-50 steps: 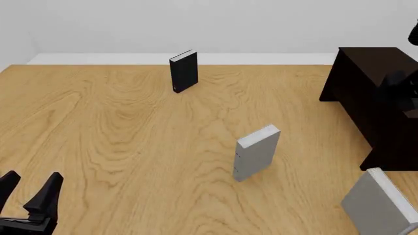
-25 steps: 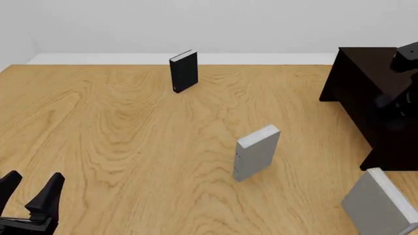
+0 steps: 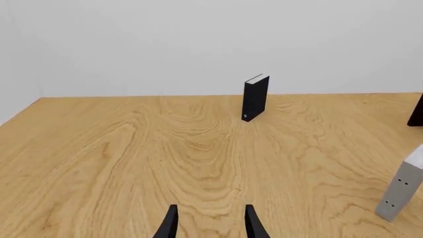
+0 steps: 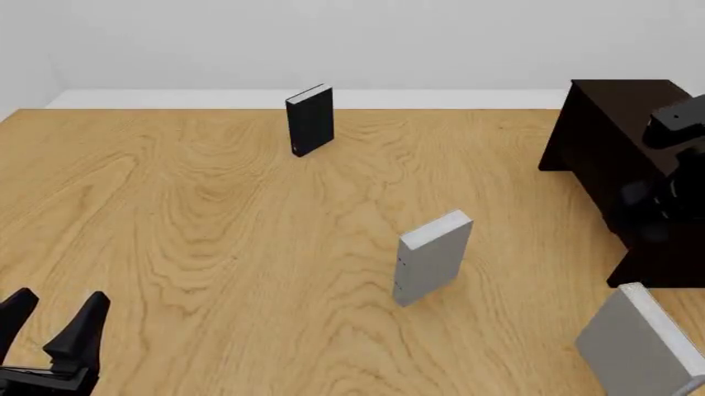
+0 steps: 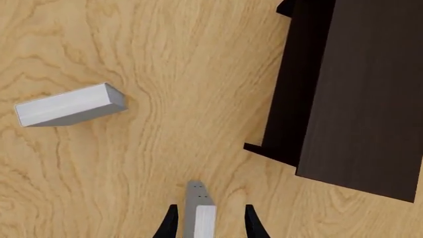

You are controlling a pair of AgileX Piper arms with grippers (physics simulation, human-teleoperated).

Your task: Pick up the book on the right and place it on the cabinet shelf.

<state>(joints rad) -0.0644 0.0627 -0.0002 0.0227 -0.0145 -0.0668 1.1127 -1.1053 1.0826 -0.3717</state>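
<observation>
The book [image 4: 636, 345], light grey with a pale page edge, stands tilted at the table's front right corner, just in front of the cabinet shelf [image 4: 617, 140]. From above, the right wrist view shows the book [image 5: 194, 199] lying between the spread fingertips of my right gripper [image 5: 208, 225], which is open and still well above it, with the cabinet shelf [image 5: 357, 89] alongside. In the front view my right arm [image 4: 675, 124] hangs dark against the cabinet. My left gripper [image 4: 49, 320] stands open and empty at the front left, also shown as the left gripper [image 3: 208, 225].
A near-identical grey book [image 4: 432, 257] stands upright mid-table, also seen as the grey book [image 5: 69, 105] and the grey book [image 3: 403, 186]. A black book [image 4: 310, 120] with a white page edge stands at the back; black book [image 3: 255, 97].
My right arm has come down from the top right corner in front of the cabinet. The books and the left gripper have not moved.
</observation>
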